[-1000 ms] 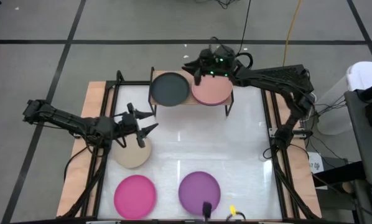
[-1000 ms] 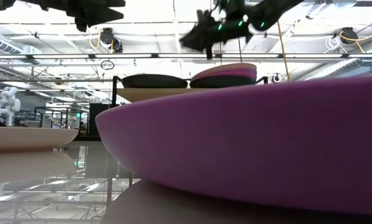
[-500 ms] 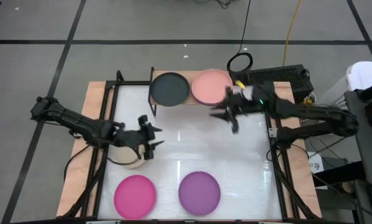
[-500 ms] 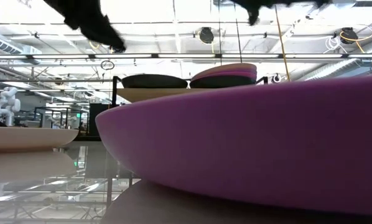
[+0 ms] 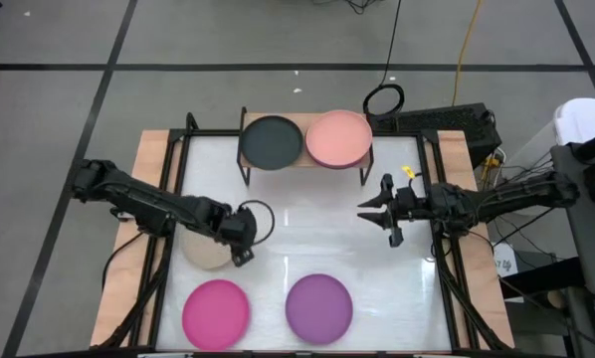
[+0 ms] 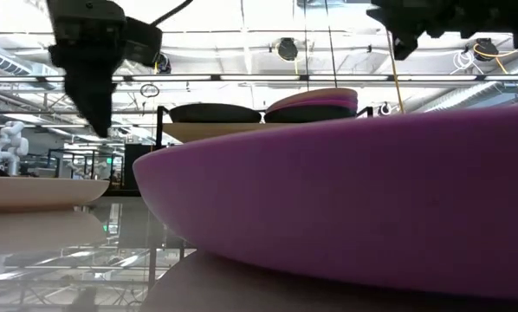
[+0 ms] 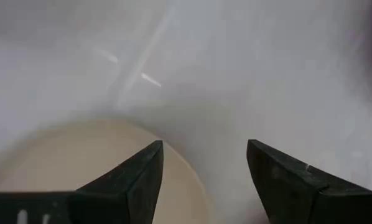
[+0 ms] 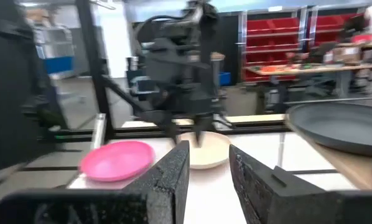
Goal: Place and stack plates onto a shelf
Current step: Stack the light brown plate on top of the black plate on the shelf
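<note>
Since a second ago the right arm has pulled back from the low wooden-topped shelf (image 5: 305,149) and the left arm has swung down over the round matte beige plate (image 5: 206,251). That shelf, at the far edge of the white tabletop (image 5: 317,239), now carries a dark grey-black plate (image 5: 272,141) on its left half and a peach plate (image 5: 338,139) on its right; the low view shows a magenta edge and a dark one under the peach, so the right side is a stack. Keeping two piles side by side probably lets both halves of the shelf fill evenly.

Three plates wait on the tabletop: the beige one at the left, a magenta-pink plate (image 5: 216,310) and a purple plate (image 5: 318,304) along the near edge.

Stretched low from the left side, the left gripper (image 5: 244,239) points down at the beige plate's right rim, its fingers (image 7: 136,180) spread apart with one over the rim, seemingly set to pinch that edge. Reaching in level from the right side, the right gripper (image 5: 379,209) hovers above the bare middle of the tabletop, fingers parted and empty, facing the left arm.
</note>
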`<state>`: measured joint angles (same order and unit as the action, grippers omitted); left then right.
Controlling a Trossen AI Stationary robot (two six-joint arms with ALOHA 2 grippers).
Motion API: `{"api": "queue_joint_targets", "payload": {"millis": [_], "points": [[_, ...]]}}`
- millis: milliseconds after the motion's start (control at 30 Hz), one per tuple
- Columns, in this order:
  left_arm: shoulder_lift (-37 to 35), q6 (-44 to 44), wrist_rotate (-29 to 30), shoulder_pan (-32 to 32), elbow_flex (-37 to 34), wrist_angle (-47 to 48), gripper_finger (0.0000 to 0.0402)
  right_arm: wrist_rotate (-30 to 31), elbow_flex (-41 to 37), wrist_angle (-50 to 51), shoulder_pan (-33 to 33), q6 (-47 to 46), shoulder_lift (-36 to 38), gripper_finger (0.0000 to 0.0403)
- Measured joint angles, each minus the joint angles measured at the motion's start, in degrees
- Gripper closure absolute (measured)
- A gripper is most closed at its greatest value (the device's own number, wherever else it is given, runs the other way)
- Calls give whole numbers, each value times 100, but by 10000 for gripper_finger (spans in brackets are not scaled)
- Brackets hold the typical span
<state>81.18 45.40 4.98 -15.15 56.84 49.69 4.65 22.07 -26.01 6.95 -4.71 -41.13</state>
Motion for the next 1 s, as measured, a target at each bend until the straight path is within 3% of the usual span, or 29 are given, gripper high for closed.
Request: {"api": "queue_joint_targets", "payload": {"millis": [133,433,633,767,933,1000], "points": [[413,743,49,-183,0,29,167,441,-17,-20,103,151,0,307],[1306,1666,-22,-326,-2,653,167,438,-16,-37,106,115,-2,307],[1691,1541,-277,-355,-7,1027,177,436,-16,-34,106,91,-17,307],[1775,1198,-567,-363,-7,937,237,437,-51,-40,106,67,-59,307],[1777,768,-724,-357,-4,945,365,591,-220,-33,106,-96,-87,307],[1750,620,-731,-363,-7,1057,385,599,-242,-35,104,-105,-89,307]]}}
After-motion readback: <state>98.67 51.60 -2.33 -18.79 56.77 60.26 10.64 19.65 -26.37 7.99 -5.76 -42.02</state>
